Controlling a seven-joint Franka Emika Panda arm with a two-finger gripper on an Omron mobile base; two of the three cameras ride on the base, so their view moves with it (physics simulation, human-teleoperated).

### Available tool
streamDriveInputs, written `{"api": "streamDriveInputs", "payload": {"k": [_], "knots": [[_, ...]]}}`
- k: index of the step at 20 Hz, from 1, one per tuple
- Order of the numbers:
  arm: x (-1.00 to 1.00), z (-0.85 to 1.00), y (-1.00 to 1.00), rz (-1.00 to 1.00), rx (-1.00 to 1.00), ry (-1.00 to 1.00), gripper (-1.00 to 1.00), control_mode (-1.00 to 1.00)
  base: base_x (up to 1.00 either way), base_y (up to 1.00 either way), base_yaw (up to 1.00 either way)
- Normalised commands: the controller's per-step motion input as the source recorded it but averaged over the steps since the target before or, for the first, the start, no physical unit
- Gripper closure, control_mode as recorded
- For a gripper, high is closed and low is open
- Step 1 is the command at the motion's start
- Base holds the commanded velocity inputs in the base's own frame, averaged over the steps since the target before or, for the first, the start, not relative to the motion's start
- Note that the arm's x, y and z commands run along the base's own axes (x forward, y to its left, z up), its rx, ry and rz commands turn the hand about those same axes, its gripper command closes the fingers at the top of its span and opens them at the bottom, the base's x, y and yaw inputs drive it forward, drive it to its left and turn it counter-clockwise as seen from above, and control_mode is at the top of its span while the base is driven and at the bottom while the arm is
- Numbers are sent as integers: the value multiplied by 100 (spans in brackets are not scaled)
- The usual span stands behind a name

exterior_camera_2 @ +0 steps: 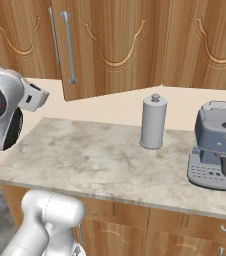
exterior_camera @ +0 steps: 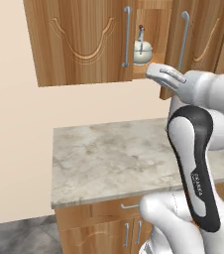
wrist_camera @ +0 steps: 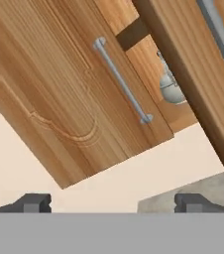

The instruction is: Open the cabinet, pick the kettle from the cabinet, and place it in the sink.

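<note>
Kettle [exterior_camera: 142, 51], cream-white with a red knob, standing on the shelf inside the cabinet [exterior_camera: 84, 39] and seen through the gap between its 2 doors. The right door [exterior_camera: 191, 44] is swung outward from the kettle; the left door lies closed, its long bar handle [exterior_camera: 127, 37] just beside the gap. The end effector [wrist_camera: 111, 202] hangs in front of and slightly below the kettle, apart from both doors, its 2 tips spread wide with nothing between them. Below the cabinet runs the marble-like worktop [exterior_camera: 109, 158]; farther along it, away from the kettle, stand a grey canister [exterior_camera_2: 153, 121] and a coffee machine [exterior_camera_2: 216, 146]. The step in hand appears to be the reach for the kettle, the cabinet judged open enough: the gap looks wide enough for a clean reach. The next move probably calls for advancing level with the shelf to close around the kettle's body.
</note>
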Motion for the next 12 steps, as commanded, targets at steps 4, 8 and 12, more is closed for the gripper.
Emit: {"api": "streamDriveInputs", "payload": {"k": [4, 8, 12], "knots": [[27, -4, 23, -40, 25, 11, -100, -100, 0, 0, 0], [31, -1, 10, -33, 25, 6, -100, -100, 0, 0, 0], [25, 0, 10, -37, 29, 19, -100, -100, 0, 0, 0]]}}
